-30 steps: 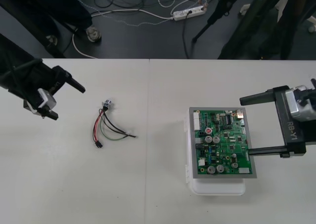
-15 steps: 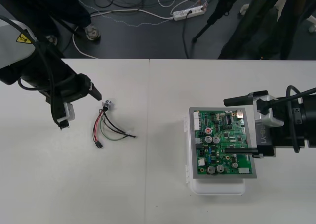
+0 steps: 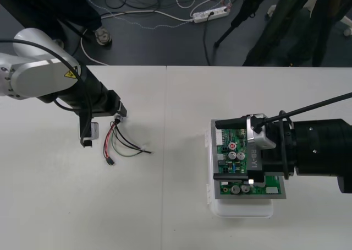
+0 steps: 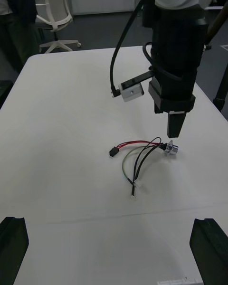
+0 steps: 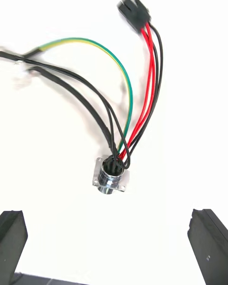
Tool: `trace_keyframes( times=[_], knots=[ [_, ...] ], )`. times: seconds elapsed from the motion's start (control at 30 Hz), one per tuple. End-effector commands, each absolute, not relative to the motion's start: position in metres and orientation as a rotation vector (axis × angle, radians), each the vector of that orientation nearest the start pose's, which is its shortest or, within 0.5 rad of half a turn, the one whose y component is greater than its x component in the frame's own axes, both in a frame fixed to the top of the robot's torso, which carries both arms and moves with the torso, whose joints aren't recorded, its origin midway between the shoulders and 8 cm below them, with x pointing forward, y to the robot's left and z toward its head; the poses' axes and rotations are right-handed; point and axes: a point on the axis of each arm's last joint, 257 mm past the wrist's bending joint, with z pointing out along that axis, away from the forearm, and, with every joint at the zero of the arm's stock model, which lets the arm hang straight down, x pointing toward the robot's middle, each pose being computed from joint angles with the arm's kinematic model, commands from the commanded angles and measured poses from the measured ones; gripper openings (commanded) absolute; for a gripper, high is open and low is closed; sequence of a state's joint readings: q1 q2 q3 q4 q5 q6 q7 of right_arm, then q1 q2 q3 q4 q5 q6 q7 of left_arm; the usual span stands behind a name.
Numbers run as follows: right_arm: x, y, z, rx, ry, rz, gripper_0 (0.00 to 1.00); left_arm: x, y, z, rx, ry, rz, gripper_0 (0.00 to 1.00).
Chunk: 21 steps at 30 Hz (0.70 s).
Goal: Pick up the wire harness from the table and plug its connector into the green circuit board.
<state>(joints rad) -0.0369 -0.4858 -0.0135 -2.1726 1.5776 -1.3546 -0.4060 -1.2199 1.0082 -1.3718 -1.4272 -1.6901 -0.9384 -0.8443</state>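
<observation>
Upper left, the left arm (image 3: 33, 76) is rounded silver with a yellow warning sticker (image 3: 71, 72); the right gripper (image 3: 215, 150) has slim black fingers (image 3: 231, 121) and a silver block (image 3: 259, 140).

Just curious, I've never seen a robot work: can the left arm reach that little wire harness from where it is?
Probably yes. The left gripper hangs open right above the harness, over its metal socket, with bare table around it and nothing in between.

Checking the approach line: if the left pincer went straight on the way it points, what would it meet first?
Probably the metal socket, lying on the table centred ahead of the open left pincer; remaining depth unclear.
</observation>
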Motion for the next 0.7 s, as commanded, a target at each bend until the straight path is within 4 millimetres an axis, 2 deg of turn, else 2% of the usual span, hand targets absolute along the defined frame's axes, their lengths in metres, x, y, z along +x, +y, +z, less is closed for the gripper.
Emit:
trace_keyframes(
  times=[0.03, 0.3, 0.47, 0.7],
  knots=[
    [0.301, -0.037, -0.148, -1.446, 1.333, 0.757, 1.00, 0.547, 0.174, -0.240, -3.170, 0.353, -0.705, 1.00],
    [0.305, -0.038, -0.165, -1.489, 1.356, 0.695, 1.00, 0.556, 0.161, -0.248, -3.119, 0.442, -0.715, 1.00],
    [0.305, -0.036, -0.165, -1.484, 1.353, 0.698, 1.00, 0.562, 0.163, -0.254, -3.062, 0.506, -0.726, 1.00],
    [0.305, -0.036, -0.164, -1.485, 1.352, 0.698, 1.00, 0.575, 0.175, -0.267, -2.974, 0.614, -0.746, 1.00]
  ],
)
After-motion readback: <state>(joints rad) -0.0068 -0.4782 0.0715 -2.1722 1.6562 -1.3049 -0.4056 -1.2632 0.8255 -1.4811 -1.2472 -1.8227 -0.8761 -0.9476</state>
